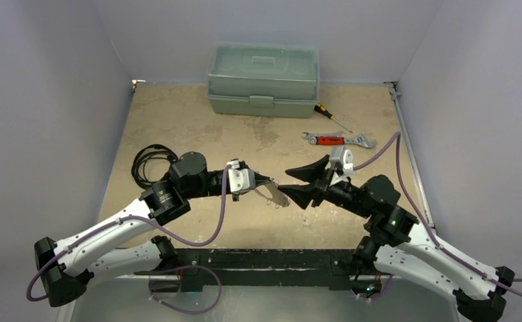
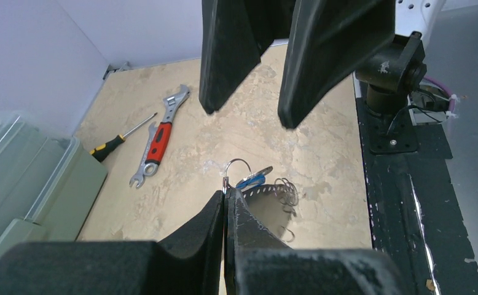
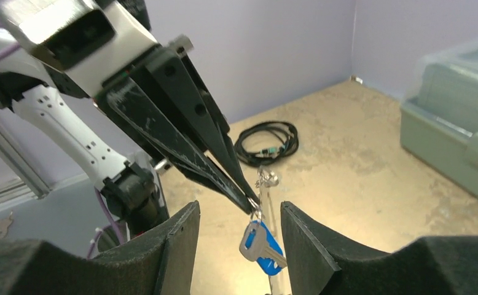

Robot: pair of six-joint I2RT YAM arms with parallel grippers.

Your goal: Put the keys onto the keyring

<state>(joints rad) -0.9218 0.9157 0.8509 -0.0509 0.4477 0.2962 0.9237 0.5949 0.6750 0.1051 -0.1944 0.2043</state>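
Note:
My left gripper (image 1: 272,191) (image 2: 226,200) (image 3: 252,206) is shut on the keyring (image 2: 238,160) (image 3: 256,214), a thin silver wire loop held above the table. A silver key with a blue tag (image 2: 252,180) (image 3: 260,246) hangs from the loop just past the left fingertips. My right gripper (image 1: 297,186) (image 2: 250,115) (image 3: 239,212) faces the left one, tip to tip, and is open. In the right wrist view its fingers stand on either side of the hanging key without touching it. A small cluster of wire rings (image 3: 266,179) shows at the end of a flat grey strip.
A green toolbox (image 1: 263,79) stands at the back. A screwdriver (image 1: 331,117) and a red-handled wrench (image 1: 337,139) lie at the right rear. A coiled black cable (image 1: 149,161) lies left, by the left arm. A black rail (image 1: 258,258) runs along the near edge.

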